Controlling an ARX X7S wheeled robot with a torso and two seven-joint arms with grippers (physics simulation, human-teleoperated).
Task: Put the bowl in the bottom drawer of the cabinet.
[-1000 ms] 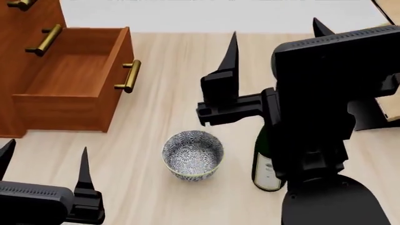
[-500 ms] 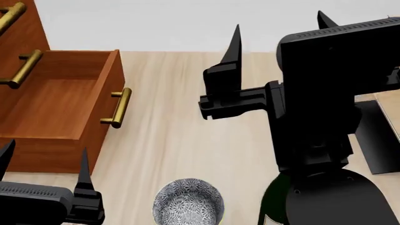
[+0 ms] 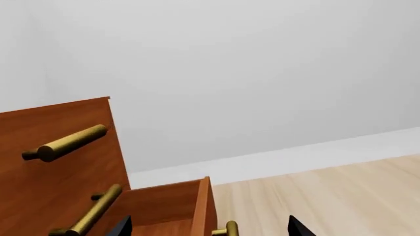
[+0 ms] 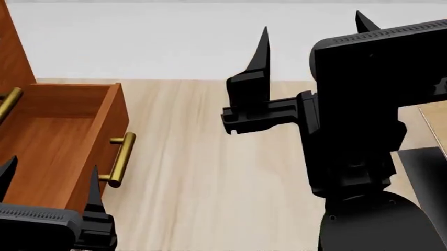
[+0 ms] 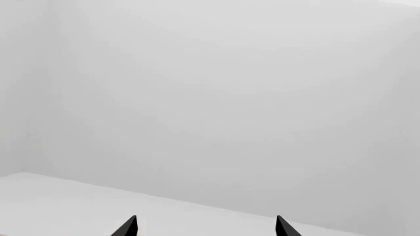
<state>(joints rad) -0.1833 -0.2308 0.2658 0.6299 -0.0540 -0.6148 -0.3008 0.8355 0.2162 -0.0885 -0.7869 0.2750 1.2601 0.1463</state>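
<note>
Fingers on both arms stand wide apart and hold nothing. The left gripper [image 4: 49, 180] shows two black points at the lower left of the head view, just beside the front of the bottom drawer [image 4: 49, 130]; its wrist view catches only the tips of its fingers [image 3: 296, 227]. The right gripper [image 4: 311, 44] rides high at the right of the head view, its tips aimed at a bare pale wall, as its wrist view confirms by showing only its fingers [image 5: 128, 227] and that wall.

Beyond the left tips, the drawer is pulled well out of the cabinet [image 3: 59, 162], its wooden box empty and its brass handle [image 4: 120, 159] facing the pale wood tabletop [image 4: 202, 172]. Upper handles show in the left wrist view.

No view shows the bowl, so where it sits cannot be told from here, and neither arm carries it.

Judging by that, the step in hand is finding and grasping the bowl. To do it well, the view should likely tip down until the bowl is seen. One spread gripper could then come down over the rim and pinch one wall. The drawer, already open, needs no more work.
</note>
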